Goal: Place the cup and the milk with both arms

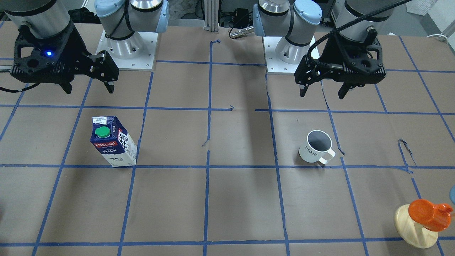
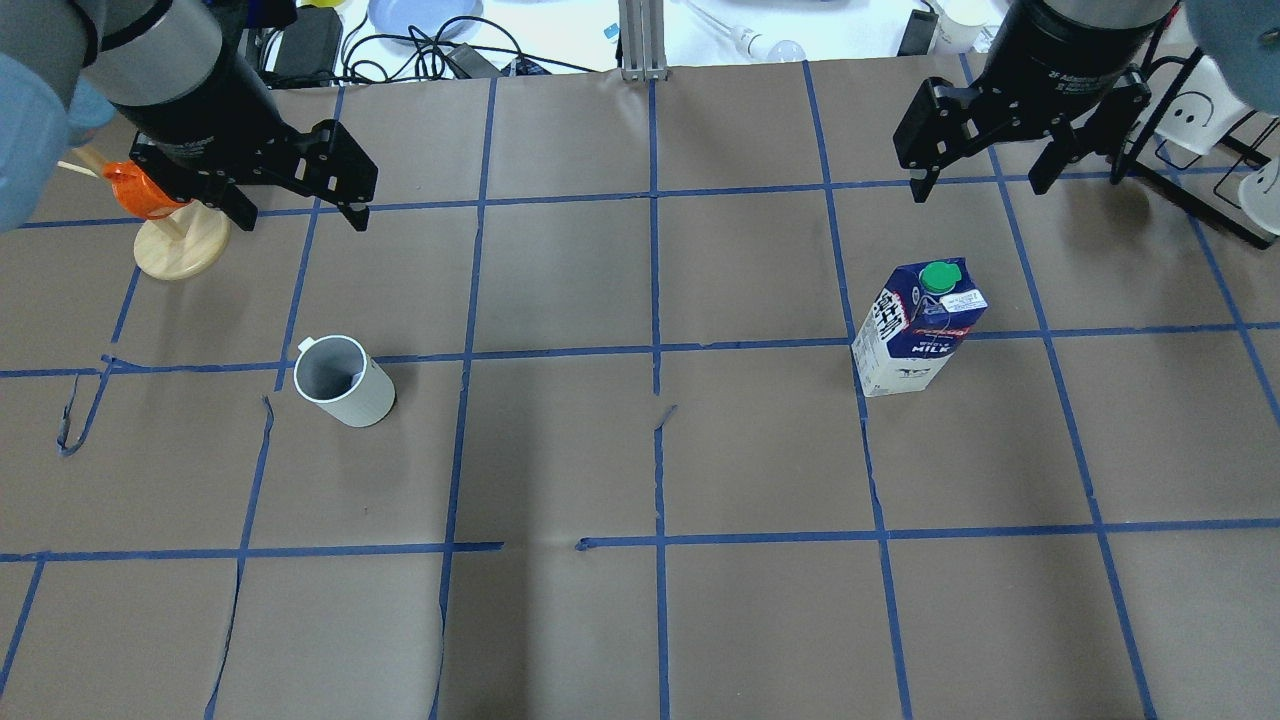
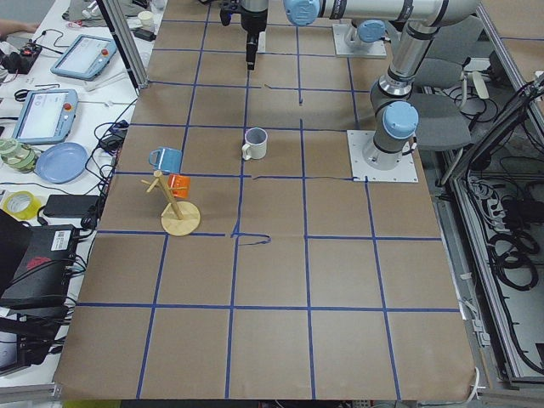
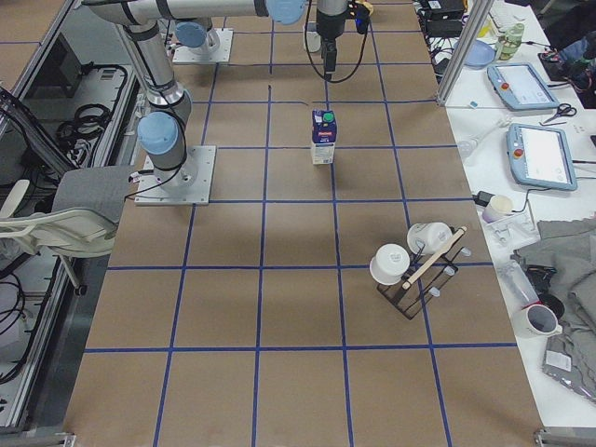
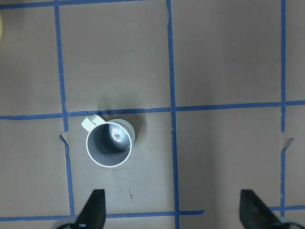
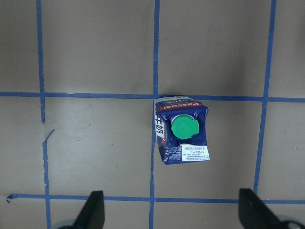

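The white cup (image 1: 316,151) stands upright on the brown table, handle toward the operators' side; it also shows in the overhead view (image 2: 345,385) and the left wrist view (image 5: 108,145). My left gripper (image 1: 322,93) is open and empty, held above the table on the robot's side of the cup (image 2: 302,220). The milk carton (image 1: 113,142) stands upright with its green cap on top, seen from overhead (image 2: 915,330) and by the right wrist (image 6: 181,136). My right gripper (image 1: 89,89) is open and empty, above and beside the carton (image 2: 978,190).
A wooden mug stand with an orange cup (image 1: 419,220) sits at the table's far left end (image 2: 175,235), close to my left gripper in the overhead view. A black rack with white cups (image 4: 419,265) stands at the right end. Blue tape lines grid the table.
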